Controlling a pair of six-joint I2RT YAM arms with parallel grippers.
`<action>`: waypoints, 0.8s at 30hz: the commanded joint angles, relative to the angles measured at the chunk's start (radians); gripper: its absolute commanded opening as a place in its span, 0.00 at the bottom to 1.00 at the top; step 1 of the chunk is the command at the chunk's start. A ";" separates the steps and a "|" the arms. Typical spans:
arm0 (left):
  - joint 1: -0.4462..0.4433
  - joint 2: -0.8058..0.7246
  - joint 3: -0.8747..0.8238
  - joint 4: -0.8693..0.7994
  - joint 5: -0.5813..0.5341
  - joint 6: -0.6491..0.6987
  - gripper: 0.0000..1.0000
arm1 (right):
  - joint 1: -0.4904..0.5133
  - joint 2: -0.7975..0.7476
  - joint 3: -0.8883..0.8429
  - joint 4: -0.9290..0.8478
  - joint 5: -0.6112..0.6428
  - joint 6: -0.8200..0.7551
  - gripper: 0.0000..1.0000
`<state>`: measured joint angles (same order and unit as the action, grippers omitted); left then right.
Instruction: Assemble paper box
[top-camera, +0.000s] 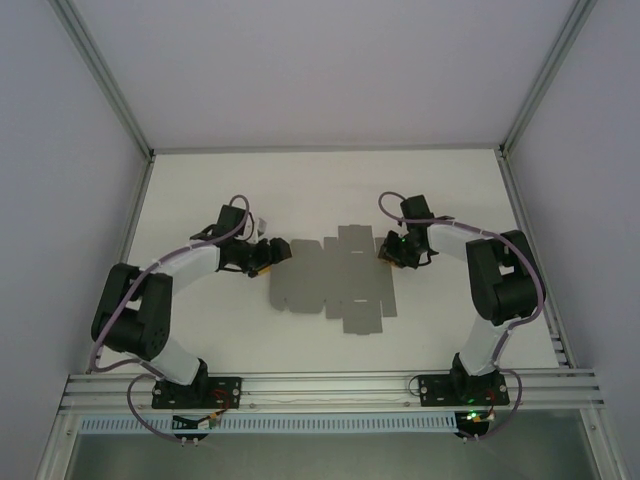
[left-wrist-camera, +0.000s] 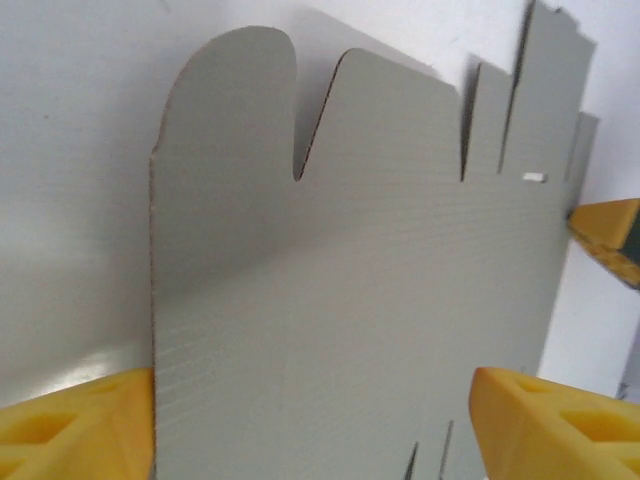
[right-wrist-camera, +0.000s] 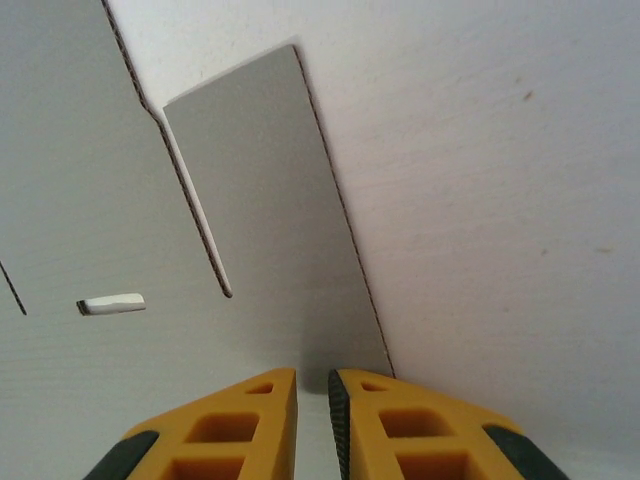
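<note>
The paper box is a flat grey die-cut sheet (top-camera: 330, 285) with flaps and tabs, lying on the white table between the two arms. My left gripper (top-camera: 272, 252) is at the sheet's upper left edge. In the left wrist view it (left-wrist-camera: 312, 400) stands open, its yellow fingers (left-wrist-camera: 90, 425) far apart over the sheet (left-wrist-camera: 340, 280). My right gripper (top-camera: 392, 250) is at the sheet's upper right edge. In the right wrist view it (right-wrist-camera: 313, 385) is shut to a thin slit, tips at the near end of a flap (right-wrist-camera: 270, 220), nothing seen between them.
The white table (top-camera: 200, 190) is framed by aluminium posts and a rail (top-camera: 330, 385) along the near edge, where both arm bases are bolted. A small slot (right-wrist-camera: 112, 303) is cut in the sheet. The right gripper's yellow finger (left-wrist-camera: 610, 235) shows across the sheet.
</note>
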<state>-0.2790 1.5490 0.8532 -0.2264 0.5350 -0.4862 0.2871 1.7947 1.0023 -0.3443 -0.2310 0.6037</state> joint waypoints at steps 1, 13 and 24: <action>-0.025 -0.051 -0.004 0.128 0.171 -0.042 0.62 | 0.018 0.091 -0.059 -0.034 0.015 -0.003 0.19; -0.129 -0.031 0.135 0.012 0.043 0.043 0.50 | 0.019 0.082 -0.066 0.006 -0.032 0.000 0.18; -0.287 0.082 0.341 -0.274 -0.260 0.178 0.28 | 0.021 0.084 -0.075 0.035 -0.048 0.008 0.18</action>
<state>-0.4866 1.5932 1.1397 -0.4232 0.3687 -0.3813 0.2817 1.8046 0.9817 -0.2539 -0.2741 0.6064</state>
